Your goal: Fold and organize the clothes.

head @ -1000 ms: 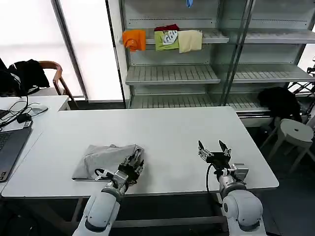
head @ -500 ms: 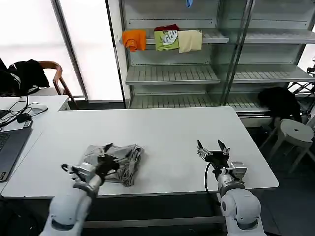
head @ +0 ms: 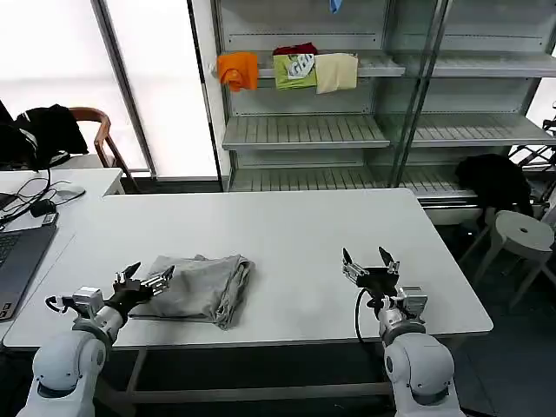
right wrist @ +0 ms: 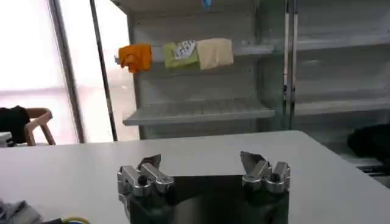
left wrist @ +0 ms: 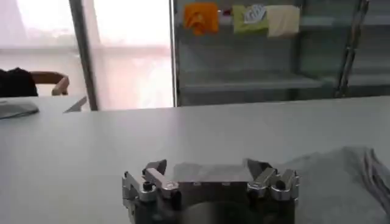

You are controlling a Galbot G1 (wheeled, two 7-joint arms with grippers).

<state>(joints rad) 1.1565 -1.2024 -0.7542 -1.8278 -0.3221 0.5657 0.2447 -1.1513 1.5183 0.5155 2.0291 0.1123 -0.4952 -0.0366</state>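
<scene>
We see that the left gripper (head: 146,281) has pulled back off the grey shirt (head: 195,287) since half a second ago: then it lay over the cloth's left part, now it hovers just past the shirt's left edge, near the front-left corner of the white table (head: 287,234), its fingers spread wide and holding nothing. In the left wrist view the same open fingers (left wrist: 155,175) frame part of the shirt's grey cloth (left wrist: 341,182), which stretches off to one side. The shirt lies folded into a rough rectangle close to the table's front edge, left of the middle, with bunched folds along its right side; its outline looks flatter than a moment ago. The right gripper (head: 369,263) stays where it was, near the front edge toward the right end, its jaws parted wide and empty.

On the top shelf of the metal rack (head: 304,130) behind the table hang an orange garment (head: 237,69), a green one (head: 294,69) and a cream one (head: 335,72), side by side
</scene>
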